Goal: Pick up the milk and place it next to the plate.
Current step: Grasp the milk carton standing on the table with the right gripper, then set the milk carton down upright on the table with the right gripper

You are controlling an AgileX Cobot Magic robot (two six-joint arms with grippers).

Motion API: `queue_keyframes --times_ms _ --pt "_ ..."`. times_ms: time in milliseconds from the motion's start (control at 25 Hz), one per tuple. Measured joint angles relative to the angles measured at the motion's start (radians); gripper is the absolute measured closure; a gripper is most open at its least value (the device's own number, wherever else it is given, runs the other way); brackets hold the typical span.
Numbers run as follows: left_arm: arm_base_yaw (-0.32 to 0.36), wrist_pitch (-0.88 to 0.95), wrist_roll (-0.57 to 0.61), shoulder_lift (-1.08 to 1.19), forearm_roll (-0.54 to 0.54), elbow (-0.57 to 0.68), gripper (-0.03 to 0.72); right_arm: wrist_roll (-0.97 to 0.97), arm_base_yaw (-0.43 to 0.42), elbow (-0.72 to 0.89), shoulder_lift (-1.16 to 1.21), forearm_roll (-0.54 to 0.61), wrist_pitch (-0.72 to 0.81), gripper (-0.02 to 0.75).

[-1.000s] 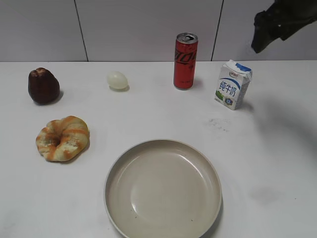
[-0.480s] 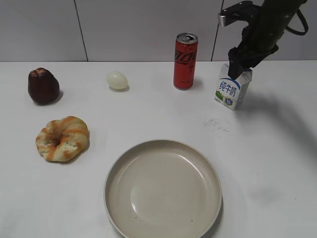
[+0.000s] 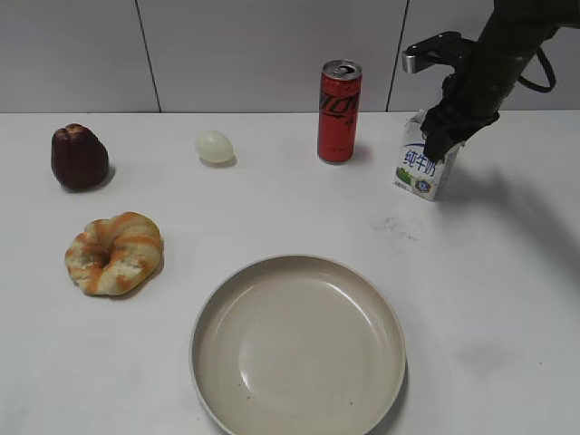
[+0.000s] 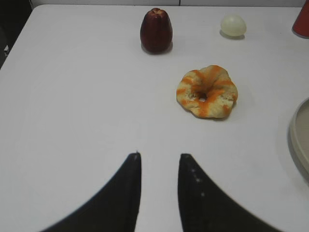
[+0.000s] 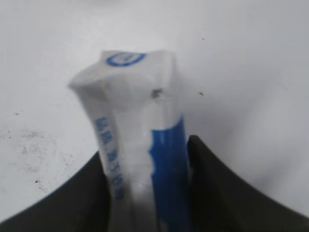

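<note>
The milk (image 3: 417, 169) is a small white carton with blue characters, standing at the back right of the white table. My right gripper (image 3: 441, 134) comes down from above and is closed on the carton's top; in the right wrist view the two dark fingers (image 5: 145, 147) press both sides of the milk (image 5: 137, 111). The plate (image 3: 299, 355), a large beige-grey dish, lies at the front centre, well apart from the milk; its edge shows in the left wrist view (image 4: 300, 135). My left gripper (image 4: 158, 155) is open and empty above bare table.
A red can (image 3: 339, 111) stands just left of the milk. A pale egg (image 3: 215, 146), a dark red fruit (image 3: 80, 156) and a ring-shaped bread (image 3: 115, 252) lie on the left half. A grey tiled wall runs behind the table.
My right arm came down from the upper right corner onto the milk and its fingers now grip the carton's top. The other things have not moved.
</note>
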Motion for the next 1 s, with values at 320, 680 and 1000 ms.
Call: queue_keyframes --times_ms 320,680,1000 --pt "0.000 0.000 0.000 0.000 0.000 0.000 0.479 -0.047 -0.001 -0.001 -0.040 0.067 0.105 0.468" --pt "0.000 0.000 0.000 0.000 0.000 0.000 0.479 -0.162 0.149 -0.001 -0.208 0.086 0.124 0.468" --pt "0.000 0.000 0.000 0.000 0.000 0.000 0.479 -0.197 0.349 0.010 -0.205 0.020 0.088 0.470"
